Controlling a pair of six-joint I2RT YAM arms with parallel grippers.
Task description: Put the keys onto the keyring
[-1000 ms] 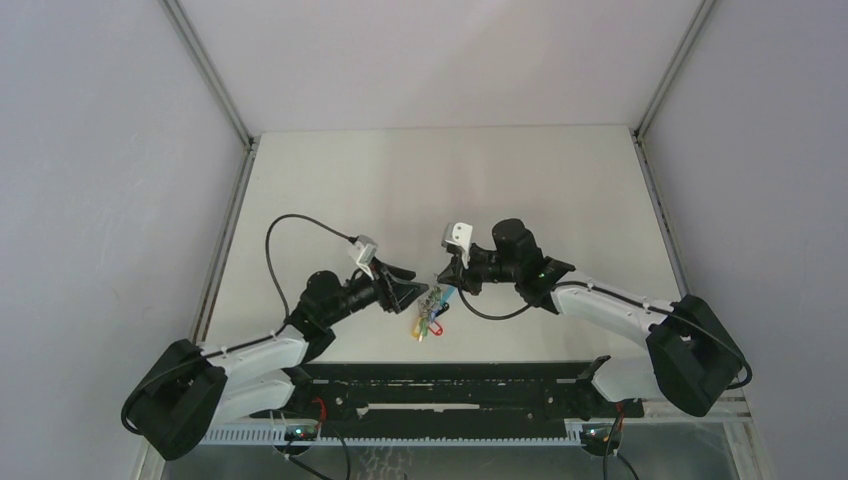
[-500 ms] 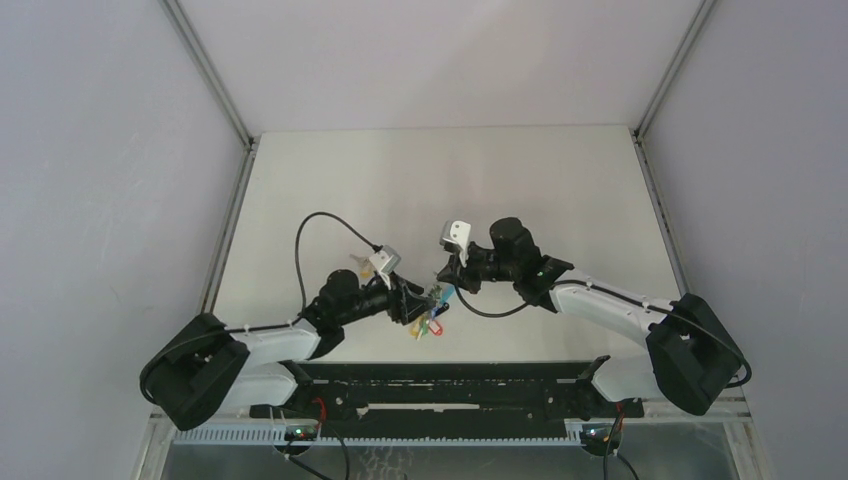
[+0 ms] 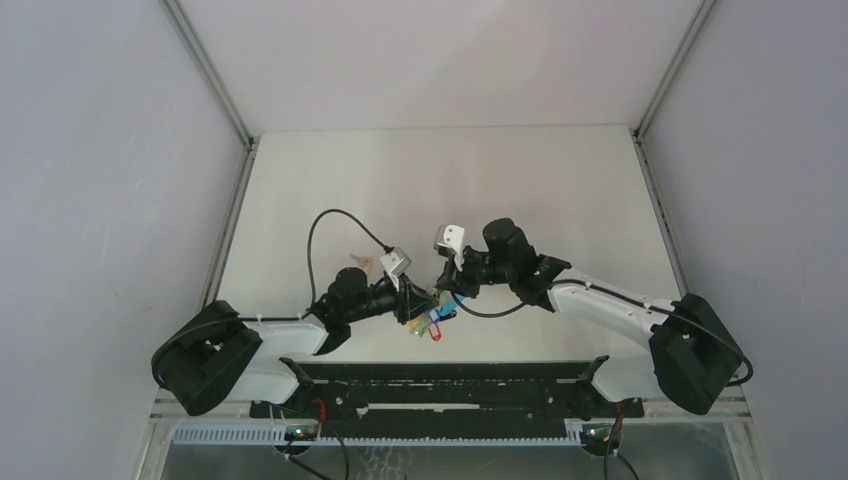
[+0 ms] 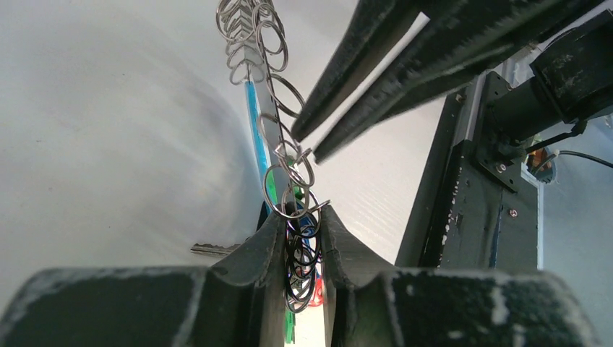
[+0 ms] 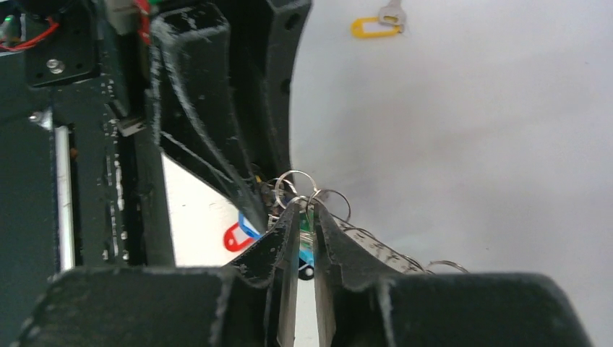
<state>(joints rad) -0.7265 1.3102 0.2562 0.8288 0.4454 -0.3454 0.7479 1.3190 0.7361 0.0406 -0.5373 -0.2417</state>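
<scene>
The keyring (image 3: 430,314) is a bunch of silver rings (image 4: 269,94) on a blue band (image 4: 252,123), with red (image 5: 234,238) and blue (image 5: 249,224) tags. It hangs between both grippers just above the table. My left gripper (image 3: 417,299) is shut on its lower rings (image 4: 298,220). My right gripper (image 3: 443,284) is opening, with a ring at its tips (image 5: 301,206). A green key head (image 4: 289,334) shows below the left fingers; I cannot tell whether it is on the ring. The yellow-orange key (image 5: 374,26) lies loose on the table, left of the left wrist (image 3: 356,266).
The black rail of the arm bases (image 3: 440,380) runs along the near edge, in front of the keyring. A silver key blade (image 4: 214,249) lies on the table beside the left finger. The left arm's cable (image 3: 325,225) loops above its wrist. Grey walls stand on both sides.
My left gripper has moved right to the keyring and closed on its rings. My right gripper has shifted slightly left and begun to open.
</scene>
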